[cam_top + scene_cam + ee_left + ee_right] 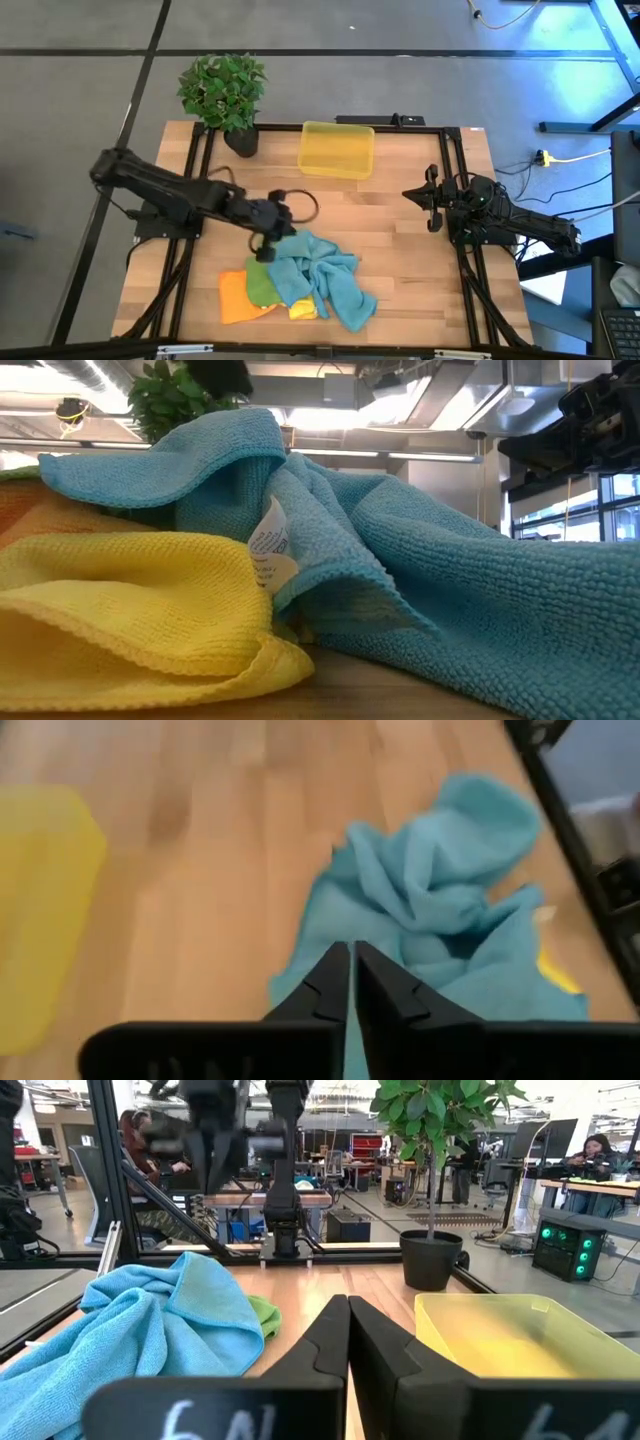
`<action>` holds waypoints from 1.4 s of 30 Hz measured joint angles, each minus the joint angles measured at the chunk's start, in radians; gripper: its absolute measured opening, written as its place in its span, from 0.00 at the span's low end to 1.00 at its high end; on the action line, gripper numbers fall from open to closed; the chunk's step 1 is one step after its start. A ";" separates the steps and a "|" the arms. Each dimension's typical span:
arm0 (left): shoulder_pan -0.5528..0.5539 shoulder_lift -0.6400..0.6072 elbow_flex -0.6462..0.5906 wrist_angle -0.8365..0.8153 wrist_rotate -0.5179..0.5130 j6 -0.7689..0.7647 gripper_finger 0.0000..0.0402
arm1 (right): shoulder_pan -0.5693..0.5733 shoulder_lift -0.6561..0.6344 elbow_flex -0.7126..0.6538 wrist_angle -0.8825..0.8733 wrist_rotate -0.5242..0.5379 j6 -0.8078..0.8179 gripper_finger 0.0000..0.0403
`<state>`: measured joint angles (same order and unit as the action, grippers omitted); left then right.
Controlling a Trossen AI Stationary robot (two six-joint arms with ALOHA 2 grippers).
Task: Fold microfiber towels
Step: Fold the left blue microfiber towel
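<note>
- Left gripper (pixel 264 243) hangs over the near-left part of the table (pixel 400 270), right at the top edge of the towel pile. In its wrist view the 2 fingers are pressed together with nothing between them, so it holds nothing.
- The pile sits near the front edge, a bit left of centre: orange towel (pixel 231 297) on the left, green towel (pixel 259 285) tucked next to it, yellow towel (pixel 303 310) poking out underneath, and the blue towel (pixel 322 280) crumpled on top of all 3.
- These look light, floppy and grippy rather than slick, so I'd guess they'll drape and drag their neighbours along. Best bet is pinching a loose hem or corner of the blue one first, since it's on top.
- Yellow bin (pixel 337 149) is at the back, well apart from the pile.
- Right gripper (pixel 432 199) waits at the right side, fingers pressed together too, empty.
</note>
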<state>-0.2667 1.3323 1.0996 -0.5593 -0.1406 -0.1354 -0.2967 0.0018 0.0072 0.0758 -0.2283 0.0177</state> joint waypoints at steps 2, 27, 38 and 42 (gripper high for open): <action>-0.004 0.050 0.000 0.013 0.036 -0.050 0.11 | 0.000 0.000 0.000 0.000 0.000 0.000 0.03; -0.299 0.214 0.050 -0.153 -0.183 -0.308 0.35 | 0.000 0.000 0.000 0.000 0.000 0.000 0.03; -0.281 0.217 0.051 -0.083 -0.127 -0.251 0.36 | 0.000 0.000 0.000 0.000 0.000 0.000 0.03; -0.383 0.285 0.051 -0.001 -0.153 -0.138 0.35 | 0.000 0.000 0.000 0.000 0.000 0.000 0.03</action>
<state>-0.6493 1.6178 1.1511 -0.5605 -0.2935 -0.2734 -0.2968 0.0021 0.0073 0.0757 -0.2283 0.0177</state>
